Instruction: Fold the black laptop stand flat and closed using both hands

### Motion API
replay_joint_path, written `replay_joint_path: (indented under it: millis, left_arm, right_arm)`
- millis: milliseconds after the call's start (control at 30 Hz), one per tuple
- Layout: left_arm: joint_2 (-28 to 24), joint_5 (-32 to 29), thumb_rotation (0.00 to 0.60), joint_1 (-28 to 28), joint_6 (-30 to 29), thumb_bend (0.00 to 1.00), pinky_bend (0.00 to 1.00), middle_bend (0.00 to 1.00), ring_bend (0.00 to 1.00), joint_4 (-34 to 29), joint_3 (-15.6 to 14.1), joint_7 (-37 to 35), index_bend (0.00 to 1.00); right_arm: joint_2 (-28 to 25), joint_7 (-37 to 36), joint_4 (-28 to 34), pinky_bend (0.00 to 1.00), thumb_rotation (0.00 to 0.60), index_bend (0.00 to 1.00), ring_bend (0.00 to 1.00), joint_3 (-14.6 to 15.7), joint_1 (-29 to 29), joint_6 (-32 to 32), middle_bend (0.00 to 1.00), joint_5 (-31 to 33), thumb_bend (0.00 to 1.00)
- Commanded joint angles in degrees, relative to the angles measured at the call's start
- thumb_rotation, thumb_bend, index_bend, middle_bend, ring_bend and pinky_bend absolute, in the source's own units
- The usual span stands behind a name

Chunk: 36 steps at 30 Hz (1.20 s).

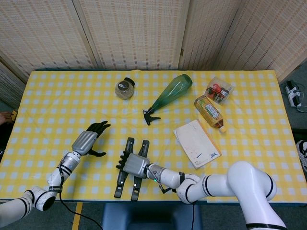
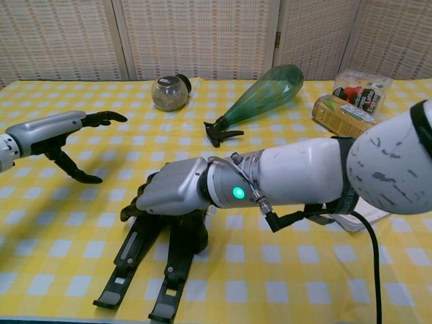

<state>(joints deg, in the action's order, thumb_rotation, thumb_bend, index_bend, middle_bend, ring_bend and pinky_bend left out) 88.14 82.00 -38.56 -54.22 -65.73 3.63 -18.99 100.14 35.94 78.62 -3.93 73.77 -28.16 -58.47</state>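
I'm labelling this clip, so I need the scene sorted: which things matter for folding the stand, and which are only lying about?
In the job: black laptop stand; right hand, resting on the stand; left hand, open, off the stand.

Lying about: glass jar; green spray bottle; notepad; drink carton; clear snack box.
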Motion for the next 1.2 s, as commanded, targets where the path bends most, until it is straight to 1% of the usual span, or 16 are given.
replay_joint_path:
  millis: [33, 167, 233, 400, 467, 533, 567, 633, 667, 733, 767, 833, 967, 1100, 1200]
  left_arm:
    - [-0.1, -0.1, 0.6, 0.2, -0.2, 0.18, 0.0, 0.0, 0.0, -0.1, 0.1, -0.1, 0.0]
    - [-0.3, -0.2, 0.6, 0.3, -0.3, 0.18, 0.0, 0.0, 0.0, -0.3, 0.2, -0.3, 0.0]
    - [-0.4, -0.2, 0.6, 0.4, -0.4, 0.18, 0.0, 0.0, 0.0, -0.5, 0.3, -0.3, 0.0]
    - [-0.6, -0.1, 0.6, 0.6, -0.8, 0.18, 0.0, 0.0, 0.0, -1.0, 0.4, -0.1, 0.0]
    - [-0.7, -0.1, 0.6, 0.7, -0.8, 0.18, 0.0, 0.0, 0.0, -1.3, 0.3, 0.1, 0.0]
    - [-0.8, -0.2, 0.6, 0.7, -0.9, 0.18, 0.0, 0.0, 0.0, -1.5, 0.4, 0.4, 0.0]
    - [-0.9, -0.2, 0.6, 0.8, -1.0, 0.18, 0.0, 0.0, 0.0, -1.6, 0.5, 0.5, 0.0]
    - [-1.1, -0.4, 0.6, 0.8, -1.2, 0.18, 0.0, 0.0, 0.0, -1.9, 0.7, 0.8, 0.0]
    - [-1.2, -0.5, 0.6, 0.8, -1.2, 0.18, 0.0, 0.0, 0.0, -2.1, 0.8, 1.0, 0.0]
    - [-1.6, -0.6, 0.6, 0.9, -1.4, 0.18, 0.0, 0.0, 0.0, -2.6, 1.1, 1.5, 0.0]
    - [-1.8, -0.7, 0.6, 0.9, -1.4, 0.18, 0.0, 0.0, 0.0, -2.9, 1.2, 1.7, 0.0]
    - [-2.2, -0.9, 0.6, 0.9, -1.7, 0.18, 0.0, 0.0, 0.0, -3.6, 1.4, 2.1, 0.0]
    - [-3.5, -1.3, 0.6, 1.2, -2.4, 0.18, 0.0, 0.0, 0.0, -5.0, 2.0, 3.1, 0.0]
    - [-5.3, -2.6, 0.6, 1.9, -3.3, 0.18, 0.0, 0.0, 0.0, -7.0, 2.8, 4.8, 0.0]
    - [-7.6, -4.0, 0.6, 2.8, -4.5, 0.2, 0.0, 0.0, 0.0, -10.2, 3.6, 7.1, 0.0]
  right_arm:
    - [-0.3, -1.4, 0.0, 0.0, 0.6, 0.19, 0.11, -0.1, -0.1, -0.7, 0.23, -0.2, 0.2]
    - [-1.0, -3.8, -0.1, 0.0, 0.6, 0.32, 0.17, -0.1, -0.8, -2.1, 0.3, -3.0, 0.2]
    - [-1.4, -5.2, -0.1, 0.0, 0.6, 0.37, 0.2, -0.2, -1.4, -3.0, 0.34, -5.0, 0.2]
    - [-2.5, -9.3, 0.0, 0.02, 0.6, 0.54, 0.27, -0.2, -2.9, -5.2, 0.42, -10.1, 0.22]
    - [-2.9, -10.8, -0.2, 0.02, 0.6, 0.57, 0.28, 0.0, -3.3, -5.8, 0.44, -12.1, 0.22]
    - [-3.3, -12.2, -0.3, 0.02, 0.6, 0.57, 0.28, 0.3, -3.8, -6.2, 0.44, -13.5, 0.22]
    - [-3.6, -12.8, -0.2, 0.02, 0.6, 0.56, 0.27, 0.4, -4.0, -6.2, 0.43, -14.0, 0.22]
    - [-4.2, -13.4, 0.1, 0.02, 0.6, 0.44, 0.21, 0.7, -4.3, -6.0, 0.34, -14.4, 0.22]
    - [-4.6, -13.5, 0.4, 0.01, 0.6, 0.28, 0.15, 0.8, -4.4, -5.7, 0.23, -14.3, 0.22]
    - [-5.2, -13.7, 1.3, 0.0, 0.6, 0.08, 0.07, 1.0, -4.8, -5.9, 0.07, -14.2, 0.22]
    - [-5.5, -13.7, 1.8, 0.0, 0.6, 0.02, 0.04, 1.1, -5.0, -6.1, 0.02, -14.2, 0.22]
    - [-6.4, -13.8, 3.2, 0.0, 0.6, 0.0, 0.01, 1.1, -5.6, -6.9, 0.0, -14.2, 0.22]
    - [-9.4, -14.0, 7.0, 0.0, 0.6, 0.0, 0.01, 1.2, -7.9, -10.2, 0.0, -14.3, 0.22]
    - [-13.8, -14.5, 11.4, 0.0, 0.6, 0.0, 0.04, 1.9, -12.9, -17.3, 0.0, -14.6, 0.22]
    - [-17.9, -13.7, 15.9, 0.0, 0.6, 0.0, 0.05, 2.8, -17.7, -24.0, 0.03, -14.3, 0.22]
